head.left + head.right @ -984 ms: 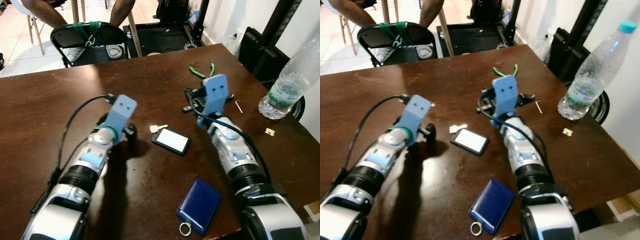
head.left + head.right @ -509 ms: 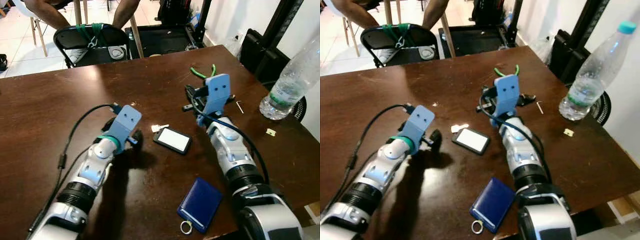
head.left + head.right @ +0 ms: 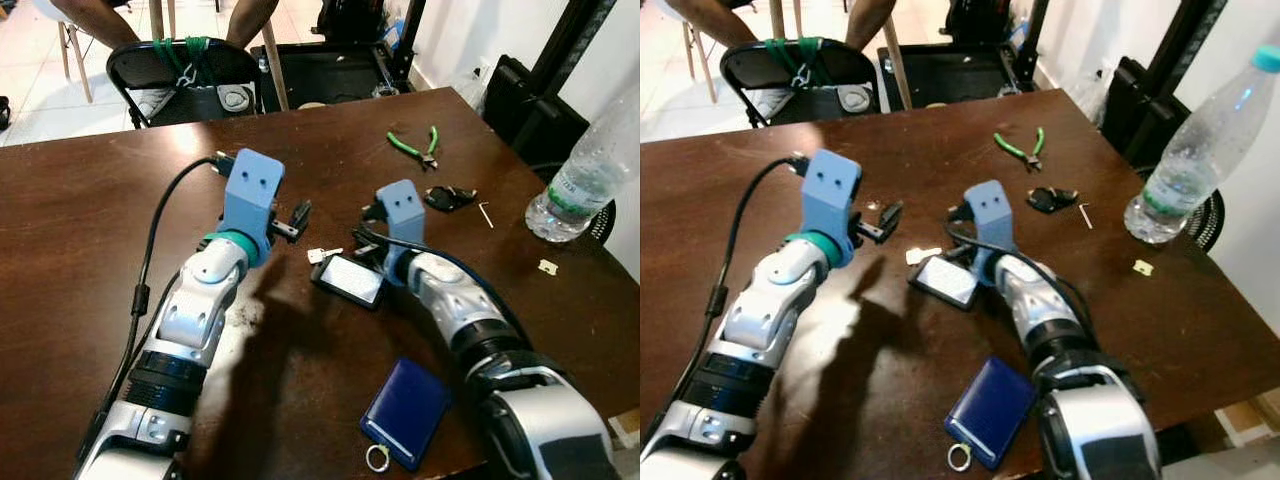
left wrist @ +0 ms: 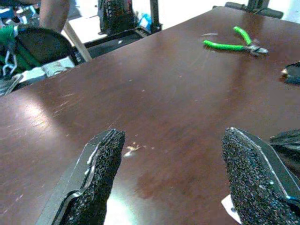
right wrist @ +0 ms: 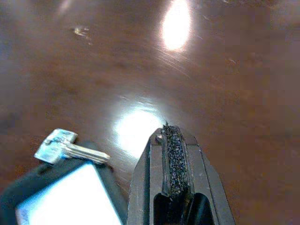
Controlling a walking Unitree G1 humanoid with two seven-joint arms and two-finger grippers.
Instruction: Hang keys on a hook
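Both arms have moved: left gripper (image 4: 171,180) lifted, fingers spread; right gripper (image 5: 174,161) lowered, fingers closed and empty, beside the light, thin, slippery key (image 5: 70,146); grasp its flat head.

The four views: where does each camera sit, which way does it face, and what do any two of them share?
Left eye view: on the head, facing forward and down at the brown table; both silver arms show, left gripper raised.
Right eye view: same head, same scene; right gripper low beside the black card holder.
Left wrist view: on the left wrist, looking along its open fingers across the table to the green pliers.
Right wrist view: looking along its shut fingers at the tabletop.
Shared: the small key shows in the right wrist and eye views.
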